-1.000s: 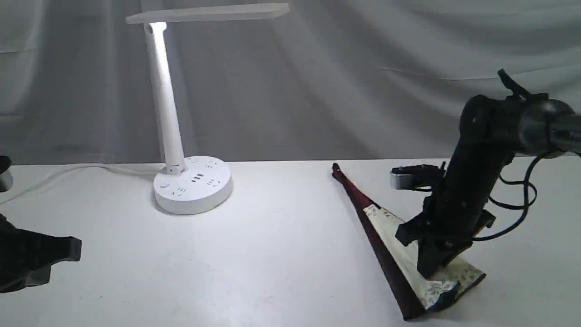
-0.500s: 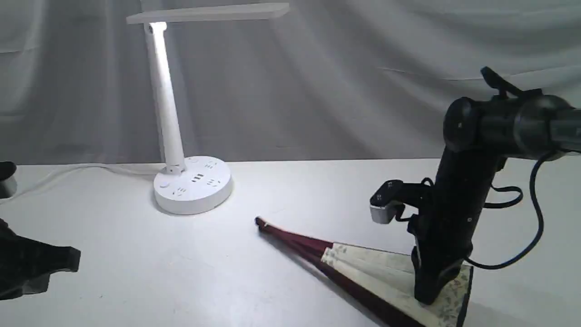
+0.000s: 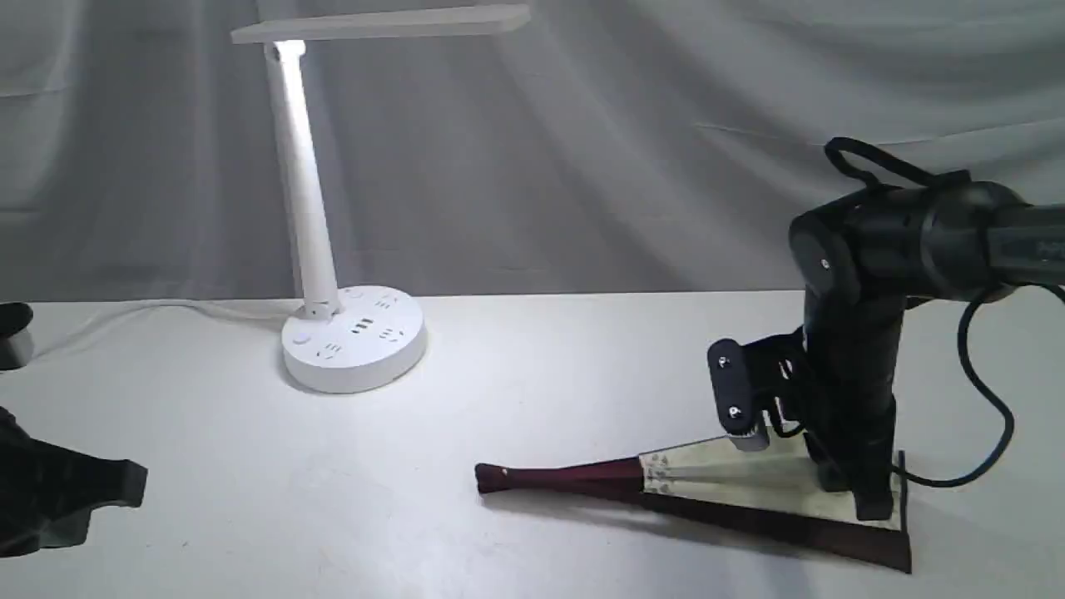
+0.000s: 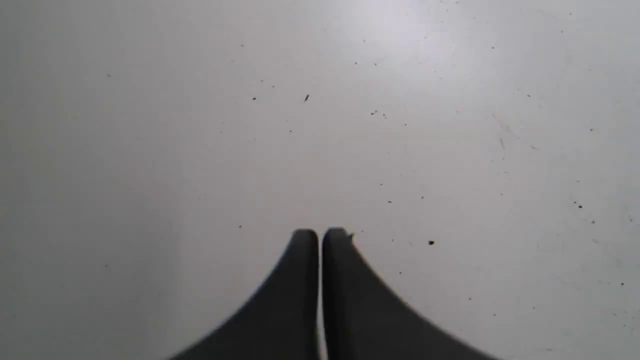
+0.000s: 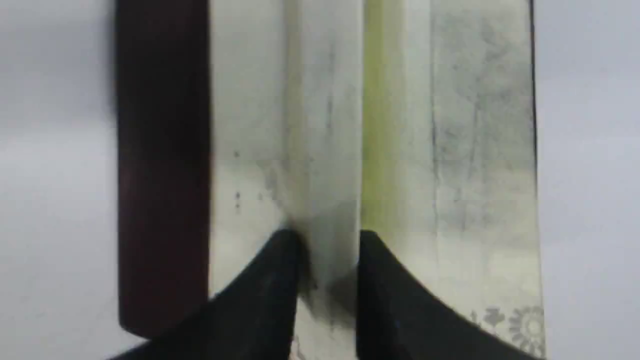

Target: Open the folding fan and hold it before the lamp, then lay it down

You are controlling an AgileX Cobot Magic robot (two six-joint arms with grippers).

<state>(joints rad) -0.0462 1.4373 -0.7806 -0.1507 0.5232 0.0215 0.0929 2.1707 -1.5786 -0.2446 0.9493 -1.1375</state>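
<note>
The folding fan (image 3: pixel 732 470) lies on the white table at the front right, partly spread, with its maroon pivot end pointing left and a maroon guard along the near edge. My right gripper (image 3: pixel 865 503) points straight down onto its wide end. In the right wrist view the gripper (image 5: pixel 327 240) stands narrowly apart with one cream pleat of the fan (image 5: pixel 450 150) pinched between the fingers. The lamp (image 3: pixel 304 191) stands lit at the back left. My left gripper (image 3: pixel 137 481) hangs low at the left edge, far from the fan. The left wrist view shows the gripper (image 4: pixel 320 232) shut over bare table.
The lamp's white cord (image 3: pixel 150 309) runs left along the table's back edge. A grey curtain (image 3: pixel 666 150) hangs behind the table. A dark round object (image 3: pixel 12 333) sits at the far left edge. The right arm's black cable (image 3: pixel 990 416) loops beside the fan.
The right gripper has swung the fan down and around, from tilted with its pivot end raised toward the back to lying flat with that end pointing left. The left gripper has stayed put.
</note>
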